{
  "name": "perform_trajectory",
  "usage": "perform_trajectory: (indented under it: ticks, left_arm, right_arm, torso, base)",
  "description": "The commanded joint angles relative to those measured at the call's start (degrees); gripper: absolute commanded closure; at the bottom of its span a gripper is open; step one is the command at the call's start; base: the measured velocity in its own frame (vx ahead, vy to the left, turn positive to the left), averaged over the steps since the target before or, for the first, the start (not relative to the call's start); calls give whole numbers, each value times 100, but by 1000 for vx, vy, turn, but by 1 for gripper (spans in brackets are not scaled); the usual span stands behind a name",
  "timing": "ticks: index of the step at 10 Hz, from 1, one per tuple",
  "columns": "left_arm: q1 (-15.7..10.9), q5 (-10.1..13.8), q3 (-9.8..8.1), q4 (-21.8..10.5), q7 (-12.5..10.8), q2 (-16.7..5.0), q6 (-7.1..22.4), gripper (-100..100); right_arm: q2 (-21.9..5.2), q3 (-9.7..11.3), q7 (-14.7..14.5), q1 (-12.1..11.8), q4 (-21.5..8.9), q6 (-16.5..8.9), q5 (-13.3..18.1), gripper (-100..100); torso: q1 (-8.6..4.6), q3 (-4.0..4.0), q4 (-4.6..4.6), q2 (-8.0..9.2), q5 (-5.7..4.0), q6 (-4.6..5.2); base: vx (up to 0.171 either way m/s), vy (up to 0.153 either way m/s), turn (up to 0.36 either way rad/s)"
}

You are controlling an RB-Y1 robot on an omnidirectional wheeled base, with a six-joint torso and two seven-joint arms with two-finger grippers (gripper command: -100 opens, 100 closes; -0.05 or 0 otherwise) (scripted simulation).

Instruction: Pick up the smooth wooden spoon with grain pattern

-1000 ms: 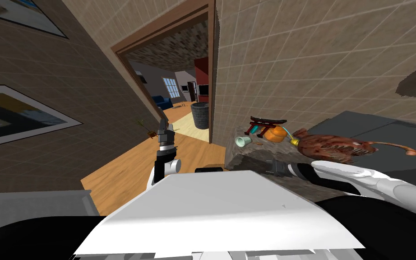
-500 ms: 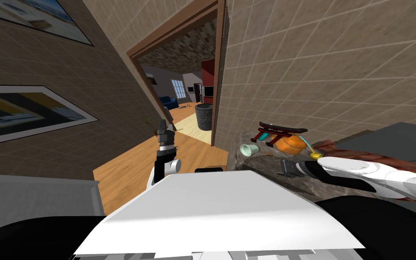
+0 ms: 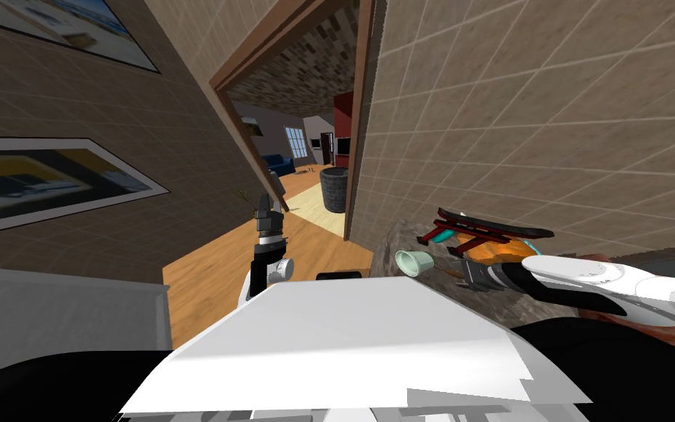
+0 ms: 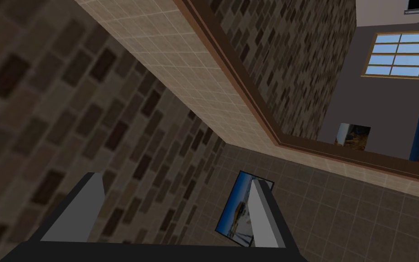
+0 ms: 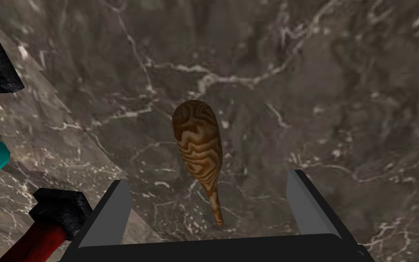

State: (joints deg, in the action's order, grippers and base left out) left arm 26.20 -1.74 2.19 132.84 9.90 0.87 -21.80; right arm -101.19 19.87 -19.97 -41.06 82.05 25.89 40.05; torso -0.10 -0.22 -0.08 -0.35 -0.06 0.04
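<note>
The right gripper [image 5: 208, 177] hovers, fingers spread, over the brown grain-patterned wooden spoon [image 5: 198, 141] on the dark marbled counter [image 5: 322, 91]; closing off-centre could flick its thin handle aside.

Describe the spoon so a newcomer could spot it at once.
The dark marbled counter stands right of the doorway. The open right gripper points at a spoon lying on it. Only it has swirled brown grain; the nearby cup is pale green, the stand red and black.
</note>
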Motion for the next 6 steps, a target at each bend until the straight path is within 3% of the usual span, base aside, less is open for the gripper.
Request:
perform_trajectory:
  ticks: [1,2,5,6]
  left_arm:
    - [0,0,0,0,0,0,0,0]
    - [-1,0,0,0,0,0,0,0]
    - [-2,0,1,0,0,1,0,0]
    - [-2,0,1,-1,0,1,0,0]
  right_arm:
    - [0,0,0,0,0,0,0,0]
    - [196,78,9,13,-101,-75,27,-100]
    - [441,177,22,29,-227,-170,63,-100]
    - [370,125,-14,-1,-203,-130,22,-100]
  torso:
    - [0,0,0,0,0,0]
    - [15,12,5,20,4,1]
    - [18,29,12,48,5,1]
    - [19,31,13,51,5,1]
  base:
    - [12,-9,-1]
    - [-23,-12,220]
    - [-38,-11,156]
    - [-17,-4,24]
